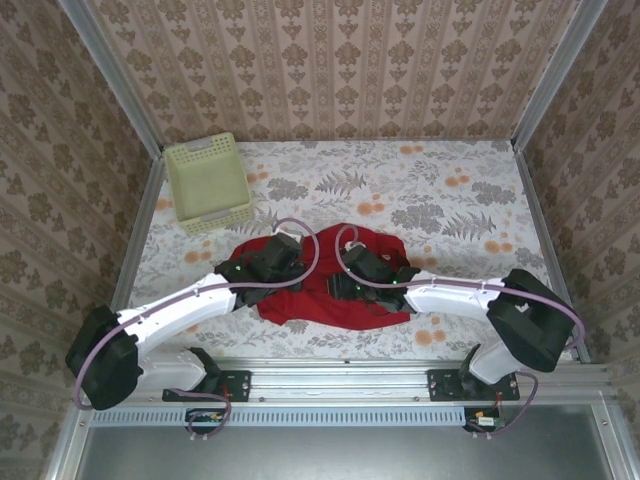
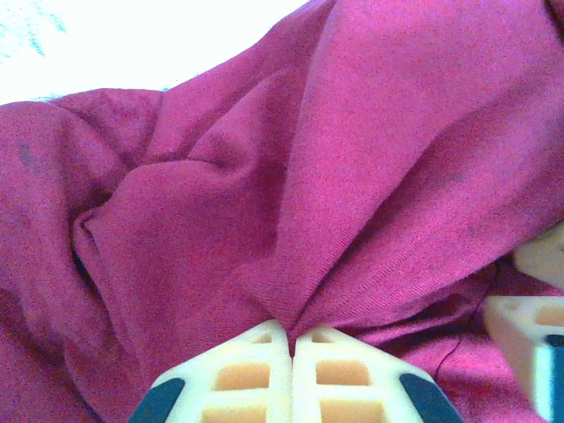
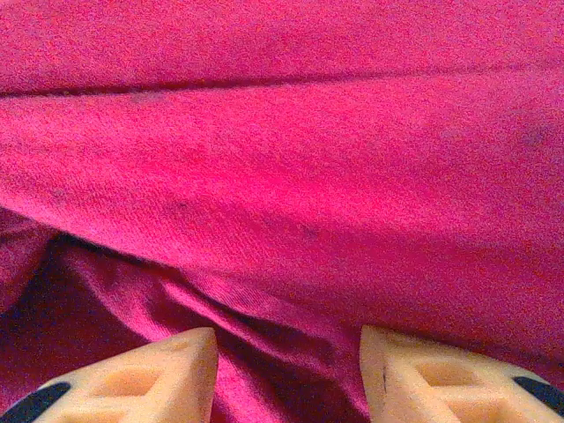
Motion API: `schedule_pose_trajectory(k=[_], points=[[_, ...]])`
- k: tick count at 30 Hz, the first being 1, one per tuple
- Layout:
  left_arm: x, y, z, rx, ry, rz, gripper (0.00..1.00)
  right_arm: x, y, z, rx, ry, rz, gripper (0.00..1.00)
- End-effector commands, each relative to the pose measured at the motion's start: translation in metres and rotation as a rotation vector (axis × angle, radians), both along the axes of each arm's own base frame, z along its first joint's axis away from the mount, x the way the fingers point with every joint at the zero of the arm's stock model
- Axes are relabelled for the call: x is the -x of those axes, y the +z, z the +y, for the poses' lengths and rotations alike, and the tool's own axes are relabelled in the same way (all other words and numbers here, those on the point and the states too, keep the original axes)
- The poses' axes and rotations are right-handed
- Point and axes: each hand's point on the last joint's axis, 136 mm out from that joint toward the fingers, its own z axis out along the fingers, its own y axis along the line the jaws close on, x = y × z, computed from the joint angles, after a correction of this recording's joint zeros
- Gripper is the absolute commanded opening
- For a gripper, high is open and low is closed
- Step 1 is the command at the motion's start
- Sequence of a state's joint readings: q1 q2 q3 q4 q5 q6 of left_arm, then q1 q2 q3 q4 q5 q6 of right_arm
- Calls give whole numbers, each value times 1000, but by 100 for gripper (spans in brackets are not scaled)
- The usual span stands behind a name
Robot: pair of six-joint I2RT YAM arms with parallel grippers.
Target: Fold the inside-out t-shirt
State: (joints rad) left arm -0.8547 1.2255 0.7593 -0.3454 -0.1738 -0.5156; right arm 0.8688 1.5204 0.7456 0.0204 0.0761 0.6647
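The red inside-out t-shirt lies crumpled at the near middle of the table. My left gripper holds up its left part. In the left wrist view the left gripper is shut on a pinched ridge of the t-shirt, and cloth fans out from the tips. My right gripper moves over the shirt's right part. Seen from the right wrist, the right gripper stands open, its fingers apart with a loose fold of the t-shirt between them. Both right fingertips show beside the left gripper.
A pale yellow-green perforated basket stands at the back left of the floral tabletop. Patterned walls close in the sides and back. The metal rail with both arm bases runs along the near edge.
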Motion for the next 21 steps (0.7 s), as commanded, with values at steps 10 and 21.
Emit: schedule_pose_trajectory(k=[10, 21], points=[[-5, 8, -2, 83, 13, 15, 1, -42, -1, 34, -6, -68, -104, 61], [-8, -8, 14, 39, 81, 64, 1, -44, -8, 33, 42, -66, -94, 10]])
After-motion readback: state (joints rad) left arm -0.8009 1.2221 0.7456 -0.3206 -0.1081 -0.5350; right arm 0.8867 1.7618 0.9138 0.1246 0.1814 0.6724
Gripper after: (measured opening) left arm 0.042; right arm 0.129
